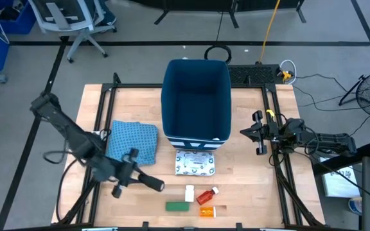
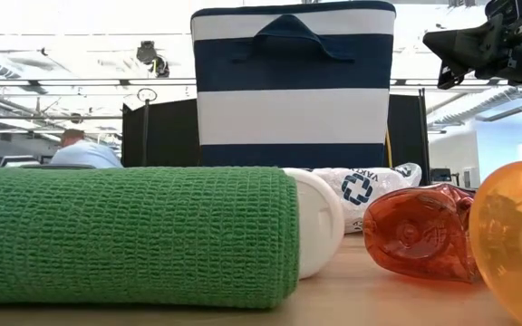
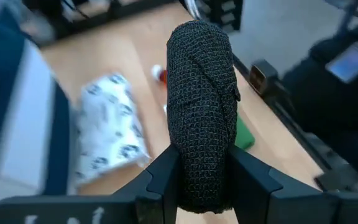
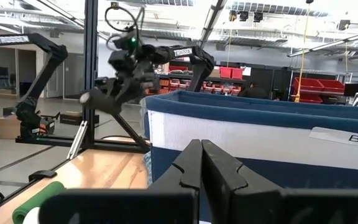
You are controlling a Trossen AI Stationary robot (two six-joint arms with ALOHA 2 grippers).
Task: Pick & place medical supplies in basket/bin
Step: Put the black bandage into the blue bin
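1. High view: the bin looked empty; the left gripper carried a black roll above the table, with the packet, white bottle, green roll and two other bottles on the wood.
2. Low view: these supplies lay before the bin.
3. Left wrist view: fingers clamped the black roll.
4. Right wrist view: the right gripper, pressed closed and empty, waited beside the bin.

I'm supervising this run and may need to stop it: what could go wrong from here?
The left gripper clamps only one end of the black roll, so it might tip or slip out. The bin has tall walls; a low carry could knock it. The white patterned packet lies below that path.
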